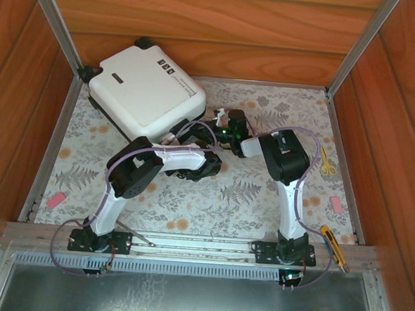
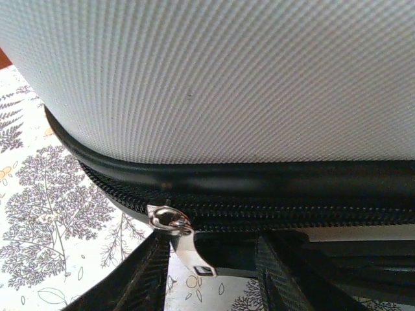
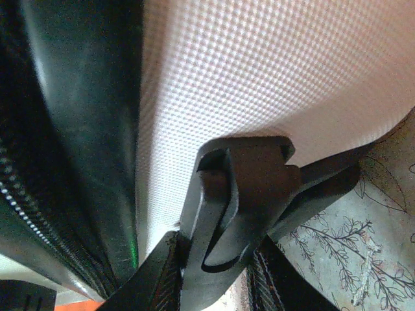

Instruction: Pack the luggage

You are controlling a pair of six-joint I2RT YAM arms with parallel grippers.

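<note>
The luggage (image 1: 144, 88), a white hard-shell suitcase with black trim, lies closed and skewed at the back left of the floral mat. In the left wrist view its shell (image 2: 214, 78) sits above a black zipper with a silver zipper pull (image 2: 174, 225). The pull's tab hangs between the fingers of my left gripper (image 2: 211, 262), close to the left finger (image 2: 139, 282); the jaws stand apart. My left gripper (image 1: 184, 135) is at the case's near edge. My right gripper (image 3: 214, 262) is shut on a black plastic fitting (image 3: 243, 188) of the luggage, at its right corner (image 1: 211, 120).
Yellow scissors (image 1: 327, 163) lie at the mat's right edge, with a pink eraser (image 1: 337, 204) below them and a yellow box cutter (image 1: 334, 246) on the front rail. Another pink eraser (image 1: 55, 200) lies front left. Wooden walls enclose the mat on three sides.
</note>
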